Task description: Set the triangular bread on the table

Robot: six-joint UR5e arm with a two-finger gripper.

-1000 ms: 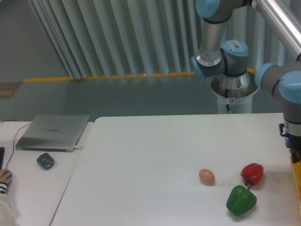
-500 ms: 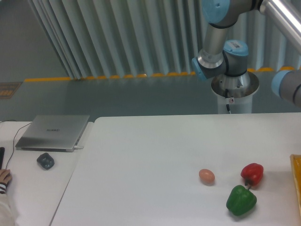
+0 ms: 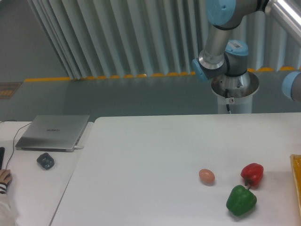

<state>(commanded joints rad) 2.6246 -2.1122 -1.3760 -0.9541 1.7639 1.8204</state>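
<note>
because the arm [image 3: 221, 33] is reaching off the right side, its gripper is hiding, so i cannot tell if its fingers are holding the bread while the table [image 3: 141, 155] is waiting.

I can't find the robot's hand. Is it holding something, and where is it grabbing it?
It cannot be told. The end effector is out of the picture, past the right edge. Only an orange sliver shows there, at the table edge.

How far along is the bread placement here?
Done: nothing visible; no bread lies on the table, only the egg, red pepper and green pepper. In hand: unclear, since the tool is out of frame. An orange-yellow edge shows at far right. Left: setting the bread down.
</note>
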